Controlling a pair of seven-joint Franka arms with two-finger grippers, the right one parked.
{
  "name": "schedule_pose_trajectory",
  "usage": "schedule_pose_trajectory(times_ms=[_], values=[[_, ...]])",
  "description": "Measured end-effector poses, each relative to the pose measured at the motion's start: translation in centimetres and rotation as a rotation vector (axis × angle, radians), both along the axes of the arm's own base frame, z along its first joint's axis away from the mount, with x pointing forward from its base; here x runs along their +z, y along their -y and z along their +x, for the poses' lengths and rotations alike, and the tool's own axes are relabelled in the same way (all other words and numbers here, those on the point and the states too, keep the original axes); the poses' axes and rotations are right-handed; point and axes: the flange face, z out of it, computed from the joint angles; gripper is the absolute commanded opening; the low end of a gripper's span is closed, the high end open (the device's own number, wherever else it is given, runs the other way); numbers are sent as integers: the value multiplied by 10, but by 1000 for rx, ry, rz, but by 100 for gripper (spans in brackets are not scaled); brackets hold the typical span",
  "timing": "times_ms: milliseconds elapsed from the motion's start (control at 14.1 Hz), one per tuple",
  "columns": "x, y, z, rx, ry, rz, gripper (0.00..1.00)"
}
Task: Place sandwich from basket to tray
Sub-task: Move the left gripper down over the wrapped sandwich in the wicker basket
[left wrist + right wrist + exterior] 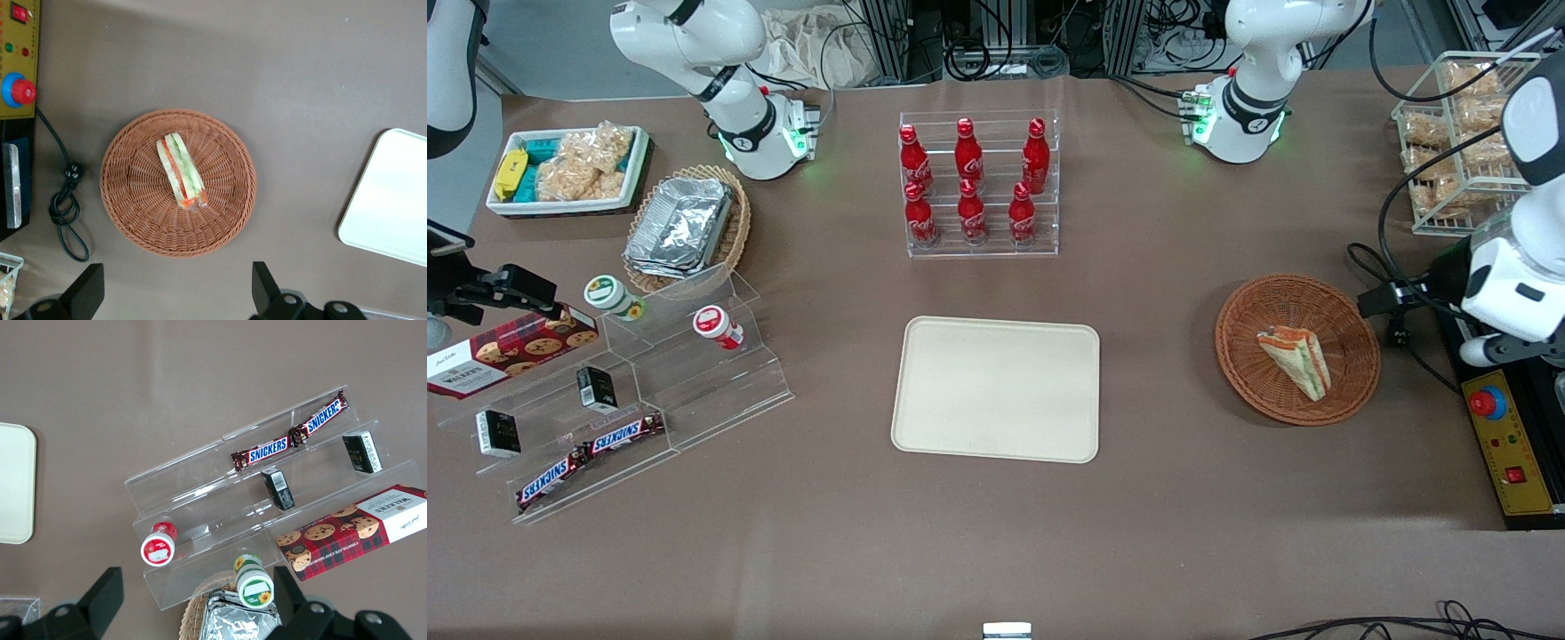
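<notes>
The left arm's hand (177, 295) is hovering high above the table (1156, 293), at the working arm's end. Its two fingers (87, 293) are standing wide apart and holding nothing.

The sandwich (1294, 360) is lying inside the basket (1227, 329), close to the basket's middle, with its filling layers facing up. In the front view the basket is sitting at mid-height of the frame, toward the working arm's end of the table. The tray (996, 388) is occupying the centre of that frame, bare, and well apart from the basket.

Controlling relation: in the left wrist view, the sandwich (180, 172) is running lengthwise away from the fingers, with only a slight tilt. The line joining the two fingertips is crossing that long axis almost squarely. The midpoint between the fingers is falling nearly in line with the sandwich. However, the hand is hanging over the basket's (227, 220) rim and not over the sandwich itself.

Judgement: the approach step is in hand, and the grasp is not yet made.

- The next move is calling for a short advance along the sandwich's length, then a straight descent.
- Little or no wrist rotation appears necessary, since the fingers would be closing across the narrow width.
- The clear wrap is looking slippery, so a centred grip is advisable.

From the basket, the tray (393, 200) is lying sideways, toward the parked arm's end.
</notes>
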Motion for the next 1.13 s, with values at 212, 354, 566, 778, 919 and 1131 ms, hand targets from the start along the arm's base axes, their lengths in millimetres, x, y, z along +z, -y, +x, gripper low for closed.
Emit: schedule_pose_trajectory(times_ms=[212, 354, 566, 778, 919, 1131], values=[[-2, -2, 5, 1, -1, -2, 99], [-6, -2, 7, -3, -6, 8, 99], [-27, -3, 13, -15, -34, 71, 99], [-76, 4, 17, 147, -31, 79, 99], [-112, 10, 11, 286, -33, 87, 99], [-147, 14, 4, 390, -22, 85, 99]])
